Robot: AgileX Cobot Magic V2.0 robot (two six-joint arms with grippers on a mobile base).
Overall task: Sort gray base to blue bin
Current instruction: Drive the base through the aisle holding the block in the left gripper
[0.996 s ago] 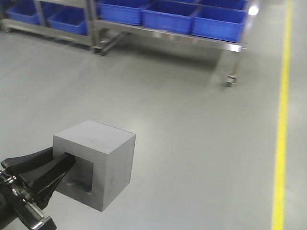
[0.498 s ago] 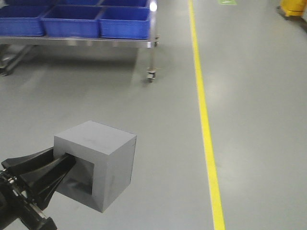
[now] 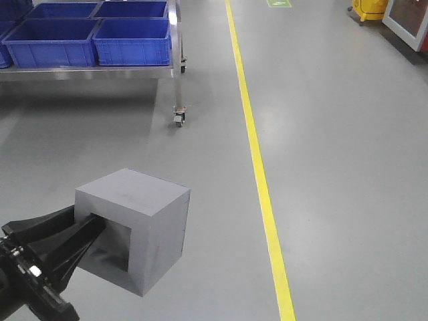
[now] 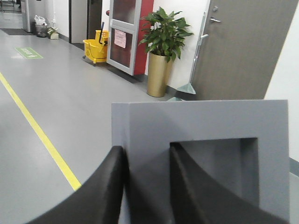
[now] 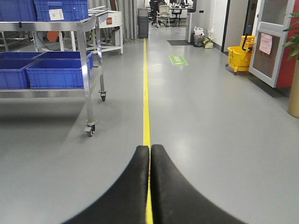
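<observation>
In the front view, the left gripper (image 3: pixel 85 225) comes in at 8 o'clock, in the lower corner. It holds the gray base (image 3: pixel 150 231), which hangs above the floor (image 3: pixel 334 167) just right of it, at about 7 o'clock. One black finger (image 3: pixel 57 219) lies on the outside of the cube and the other goes into the square recess, so one wall is pinched between them. At 11 o'clock, well apart from the cube, blue bins (image 3: pixel 130 41) stand on a steel cart (image 3: pixel 175 73) with wheels. A yellow line (image 3: pixel 257 167) runs from 12 o'clock down to 5 o'clock. In the right wrist view, the right gripper (image 5: pixel 150 151) has its two fingers pressed together with nothing between them.
</observation>
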